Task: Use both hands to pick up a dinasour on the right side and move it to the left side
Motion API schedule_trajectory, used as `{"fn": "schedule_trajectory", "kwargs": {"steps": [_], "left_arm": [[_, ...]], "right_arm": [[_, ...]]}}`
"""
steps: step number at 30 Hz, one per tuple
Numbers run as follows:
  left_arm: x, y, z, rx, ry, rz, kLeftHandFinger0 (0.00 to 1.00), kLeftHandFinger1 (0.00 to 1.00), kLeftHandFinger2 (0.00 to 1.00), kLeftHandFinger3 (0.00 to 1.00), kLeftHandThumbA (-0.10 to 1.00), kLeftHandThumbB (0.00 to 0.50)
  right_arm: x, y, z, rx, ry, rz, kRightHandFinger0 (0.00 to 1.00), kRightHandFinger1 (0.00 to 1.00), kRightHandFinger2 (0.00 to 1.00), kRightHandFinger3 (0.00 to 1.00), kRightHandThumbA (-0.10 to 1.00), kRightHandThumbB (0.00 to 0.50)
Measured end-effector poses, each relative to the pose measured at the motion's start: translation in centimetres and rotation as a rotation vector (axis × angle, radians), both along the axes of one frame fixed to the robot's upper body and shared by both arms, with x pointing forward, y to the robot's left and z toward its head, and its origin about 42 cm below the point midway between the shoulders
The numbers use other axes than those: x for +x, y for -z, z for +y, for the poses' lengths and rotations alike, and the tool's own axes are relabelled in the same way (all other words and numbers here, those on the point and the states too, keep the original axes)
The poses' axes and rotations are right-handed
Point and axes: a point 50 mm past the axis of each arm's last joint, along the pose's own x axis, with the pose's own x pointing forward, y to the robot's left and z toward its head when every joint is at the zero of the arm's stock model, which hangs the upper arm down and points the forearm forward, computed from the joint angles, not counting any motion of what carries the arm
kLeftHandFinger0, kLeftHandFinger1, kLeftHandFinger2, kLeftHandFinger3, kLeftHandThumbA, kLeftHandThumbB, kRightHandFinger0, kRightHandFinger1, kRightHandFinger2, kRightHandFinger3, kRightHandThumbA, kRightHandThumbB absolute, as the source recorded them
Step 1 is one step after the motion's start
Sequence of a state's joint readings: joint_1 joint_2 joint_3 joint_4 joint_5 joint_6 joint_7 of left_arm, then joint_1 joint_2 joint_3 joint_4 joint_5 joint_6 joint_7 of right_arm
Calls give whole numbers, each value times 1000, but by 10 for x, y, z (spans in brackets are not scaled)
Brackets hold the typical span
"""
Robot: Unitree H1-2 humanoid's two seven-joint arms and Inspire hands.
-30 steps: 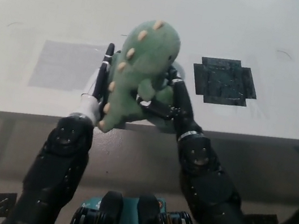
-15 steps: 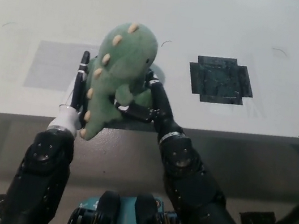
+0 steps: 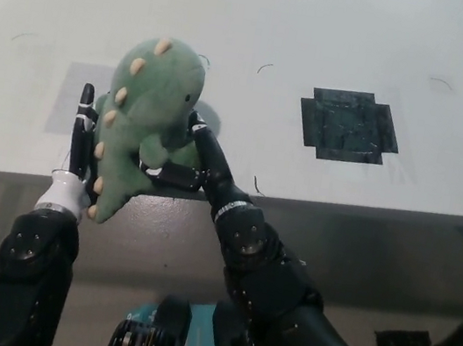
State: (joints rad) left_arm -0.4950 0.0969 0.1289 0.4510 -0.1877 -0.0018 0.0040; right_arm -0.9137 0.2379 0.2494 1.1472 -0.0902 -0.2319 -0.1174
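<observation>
A green plush dinosaur (image 3: 145,114) with cream spikes down its back is held upright between both hands, just above the table's front edge. My left hand (image 3: 81,143) presses against its back on the picture's left; most of that hand is hidden behind the toy. My black right hand (image 3: 200,161) clasps its belly and front leg from the right. The toy's tail hangs down past the table edge. It sits over the grey patch (image 3: 79,99) on the left of the table.
A black tape square (image 3: 349,125) lies on the white table (image 3: 327,29) to the right. The table's front edge (image 3: 368,209) runs across the middle of the view, with floor and dark table legs below it.
Both hands have carried the dinosaur leftwards, from beside the black square to over the grey patch. The grip on the toy looks the same.
</observation>
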Motion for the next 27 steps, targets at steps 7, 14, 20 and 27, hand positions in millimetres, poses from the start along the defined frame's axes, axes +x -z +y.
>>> {"fn": "schedule_trajectory", "kwargs": {"steps": [7,14,20,27], "left_arm": [[4,-1,4,-15,6,9,1000,1000,1000,1000,1000,242],[25,-7,4,-21,13,39,1000,1000,1000,1000,1000,249],[35,-12,2,-27,19,51,1000,1000,1000,1000,1000,263],[37,-12,0,-31,21,56,1000,1000,1000,1000,1000,275]], "right_arm": [[4,-6,2,-18,-1,6,1000,1000,1000,1000,1000,0],[17,-21,4,-48,12,24,1000,1000,1000,1000,1000,97],[24,-25,-1,-63,22,38,1000,1000,1000,1000,1000,133],[25,-23,-4,-61,23,48,1000,1000,1000,1000,1000,133]]}}
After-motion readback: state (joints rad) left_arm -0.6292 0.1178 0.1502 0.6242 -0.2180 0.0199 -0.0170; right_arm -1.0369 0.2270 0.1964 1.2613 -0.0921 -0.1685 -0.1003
